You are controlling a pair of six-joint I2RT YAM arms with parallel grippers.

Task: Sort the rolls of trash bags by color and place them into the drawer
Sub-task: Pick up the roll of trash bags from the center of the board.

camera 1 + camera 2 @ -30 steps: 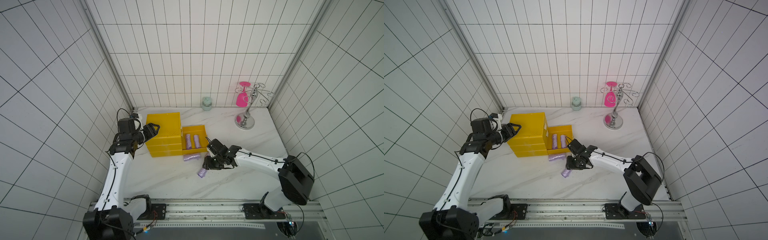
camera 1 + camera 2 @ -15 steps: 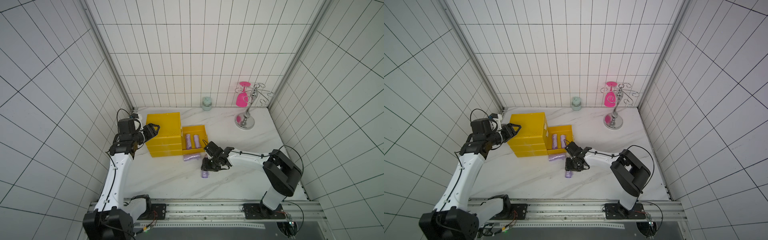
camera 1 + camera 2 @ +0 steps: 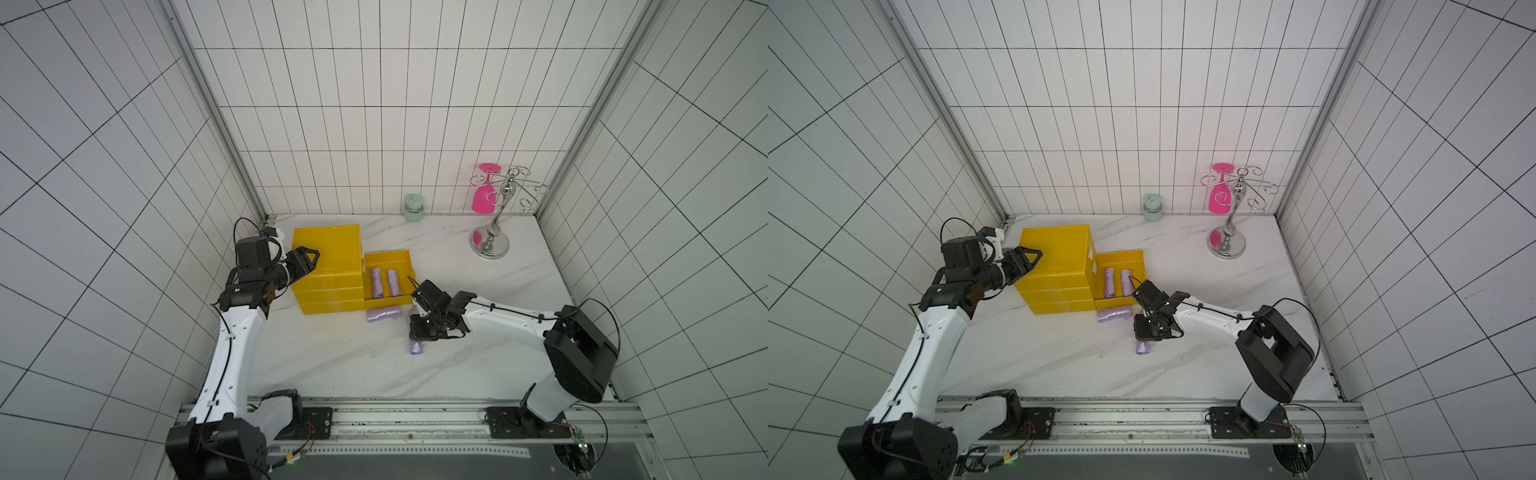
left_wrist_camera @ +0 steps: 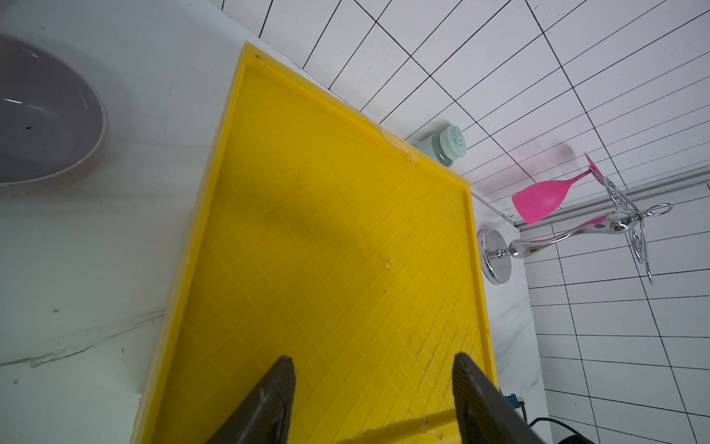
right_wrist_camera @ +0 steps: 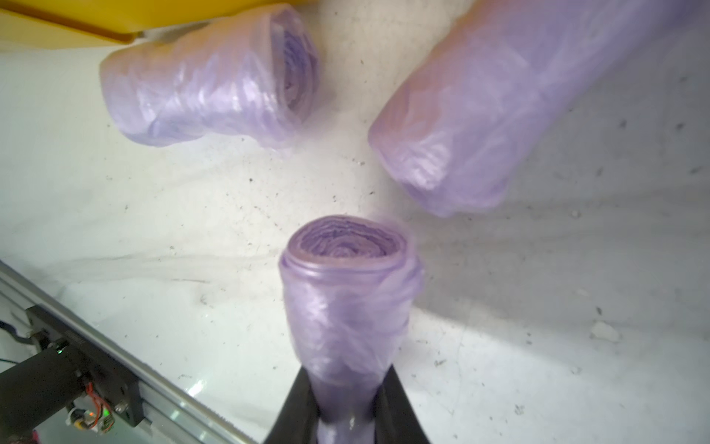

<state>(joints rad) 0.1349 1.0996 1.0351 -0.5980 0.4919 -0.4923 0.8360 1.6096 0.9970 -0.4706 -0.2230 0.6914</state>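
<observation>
Taking a top view as the clock face, the held roll (image 3: 417,347) sits at about 5 o'clock from the open drawer (image 3: 386,259), low over the bench (image 3: 332,365). The right wrist view shows the right claw (image 5: 345,374) closed on one end of it, squeezing the crinkled lilac plastic thin between the jaws.

Two more lilac rolls lie loose on the bench. One (image 3: 383,314) is just beside the drawer's front, at its 6 o'clock. The other (image 5: 518,96) is plain in the right wrist view but mostly hidden under the arm from above.

Inside the drawer, two lilac rolls (image 3: 376,282) (image 3: 393,281) lie side by side, pointing from 12 to 6 o'clock. So two appear placed, one is in hand, and two wait.

No green or blue roll shows anywhere. I cannot tell whether those are already in the shut upper drawers of the yellow cabinet (image 3: 328,249).

The left claw (image 4: 372,359) is over the cabinet top at its 9 o'clock edge, jaws apart and holding nothing. Whether it presses on the cabinet I cannot tell.

At the cabinet's far side, the bowl (image 4: 38,115) looks empty in the part that shows. My judgement is that the lilac group is roughly half done.
</observation>
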